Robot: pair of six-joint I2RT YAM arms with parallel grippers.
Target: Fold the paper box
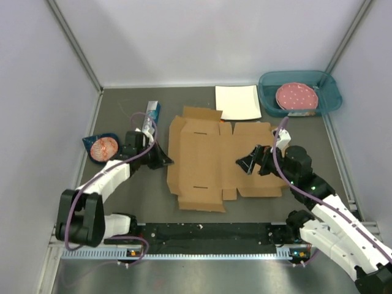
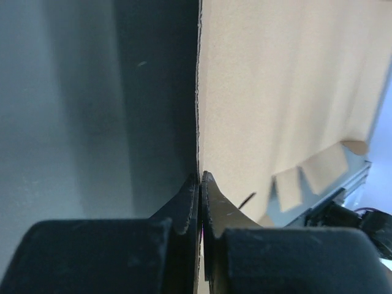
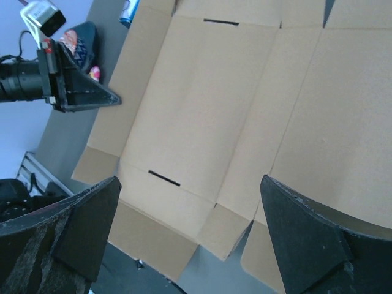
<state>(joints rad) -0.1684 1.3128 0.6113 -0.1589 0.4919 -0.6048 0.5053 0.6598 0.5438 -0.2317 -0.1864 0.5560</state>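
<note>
The paper box (image 1: 205, 156) lies as a flat brown die-cut sheet in the middle of the table, with its flaps spread out. My left gripper (image 1: 164, 162) is at the sheet's left edge. In the left wrist view that gripper (image 2: 200, 174) is shut on the thin cardboard edge (image 2: 197, 92), which runs straight between the jaws. My right gripper (image 1: 248, 164) hovers open over the right half of the sheet. In the right wrist view its wide-apart tips (image 3: 190, 180) frame the cardboard (image 3: 202, 122) below, and nothing is between them. The left gripper (image 3: 92, 98) shows at that view's upper left.
A white square plate (image 1: 237, 101) lies just behind the sheet. A teal tray (image 1: 327, 92) holding a pink round item (image 1: 296, 96) stands at the back right. A dark blue packet (image 1: 101, 147) and a blue-white tube (image 1: 150, 116) lie at the left. Grey walls enclose three sides.
</note>
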